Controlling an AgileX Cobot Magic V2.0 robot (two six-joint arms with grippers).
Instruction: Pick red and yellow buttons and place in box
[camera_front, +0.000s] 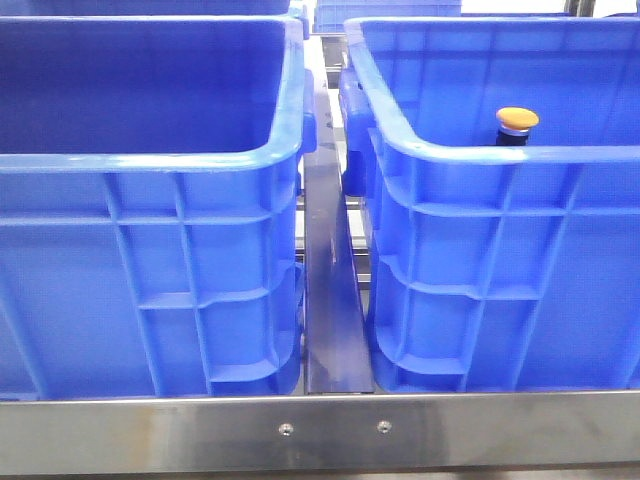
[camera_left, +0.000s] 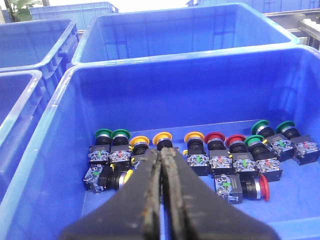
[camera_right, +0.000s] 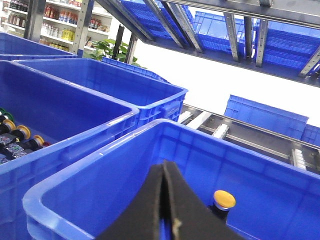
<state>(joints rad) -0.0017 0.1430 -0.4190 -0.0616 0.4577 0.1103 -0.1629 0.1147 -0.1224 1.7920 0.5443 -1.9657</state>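
In the left blue crate lie green, yellow and red buttons on black bodies beneath the left gripper, its fingers pressed together and empty, while one yellow button stands upright in the right box just beside the equally closed, empty right gripper.

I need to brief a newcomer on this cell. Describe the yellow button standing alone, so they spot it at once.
In the front view, take the right-hand blue crate of the two side by side. Look just over its near rim: a single push button stands upright inside. Its orange-yellow domed cap on a silver collar is the only thing visible in that crate; the other buttons lie clustered in another crate.
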